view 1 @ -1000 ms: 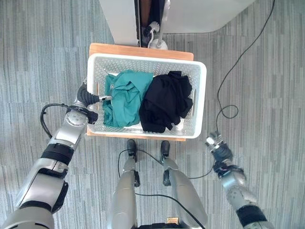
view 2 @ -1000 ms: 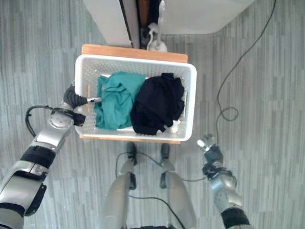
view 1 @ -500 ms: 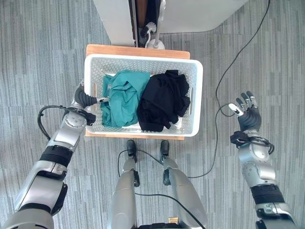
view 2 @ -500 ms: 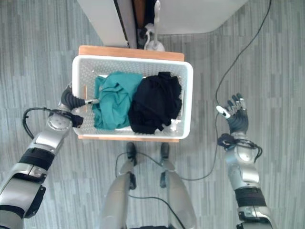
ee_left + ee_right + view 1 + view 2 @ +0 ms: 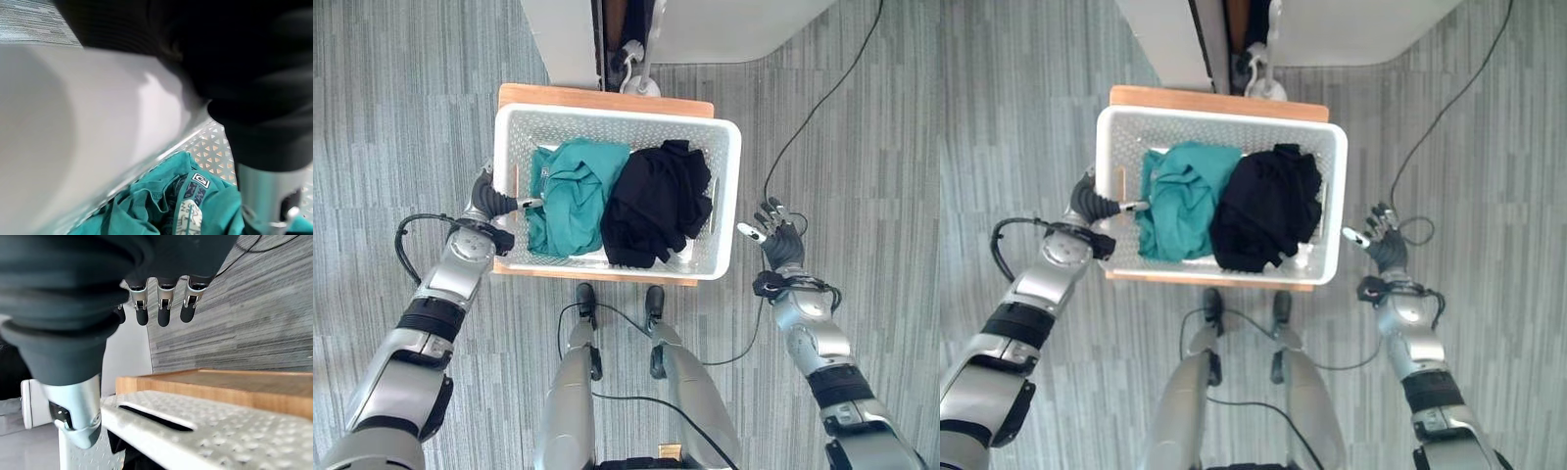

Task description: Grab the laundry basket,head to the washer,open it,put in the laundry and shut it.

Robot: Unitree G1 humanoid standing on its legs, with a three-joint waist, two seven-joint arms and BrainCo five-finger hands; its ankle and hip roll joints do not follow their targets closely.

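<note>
Just 1 basket, 2 garments: teal, black.

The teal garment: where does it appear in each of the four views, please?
Left eye view: teal garment in the white basket's left half.
Right eye view: same place.
Left wrist view: below the basket's white rim.
Right wrist view: not seen.
Shared landmark: the black clothes beside it.
</note>
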